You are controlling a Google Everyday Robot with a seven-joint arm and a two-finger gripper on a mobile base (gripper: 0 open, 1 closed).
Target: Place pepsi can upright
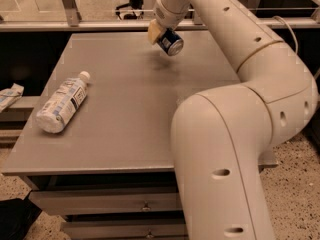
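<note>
The robot's white arm (pixel 240 114) reaches over a grey table (pixel 130 134), its gripper (pixel 162 36) poised above the far edge, close to the metal rail (pixel 75 26) that runs behind. The gripper's fingers are closed on the pepsi can (pixel 171 44), with one tan finger pad (pixel 153 32) pressed against the can's left side; the other finger is hidden behind the can and wrist.

The dark-blue can hangs clear of the tabletop, tilted, its silver end turned down and towards the near right. A faint shadow (pixel 161 64) lies on the table just below it.

Well apart from the can, at the left of the table, a clear plastic bottle (pixel 62 101) with a white cap and a printed label lies on its side, cap pointing towards the far side and base near the left edge. Past that edge, on a lower level, a pale crumpled packet (pixel 10 95) is partly in view.

The arm's thick lower segment fills the near right and hides that corner of the table. Beneath the tabletop are shallow drawers (pixel 110 201) with small knobs. A thin cable (pixel 287 29) loops behind the arm at the right, and speckled flooring (pixel 295 184) shows below it.
</note>
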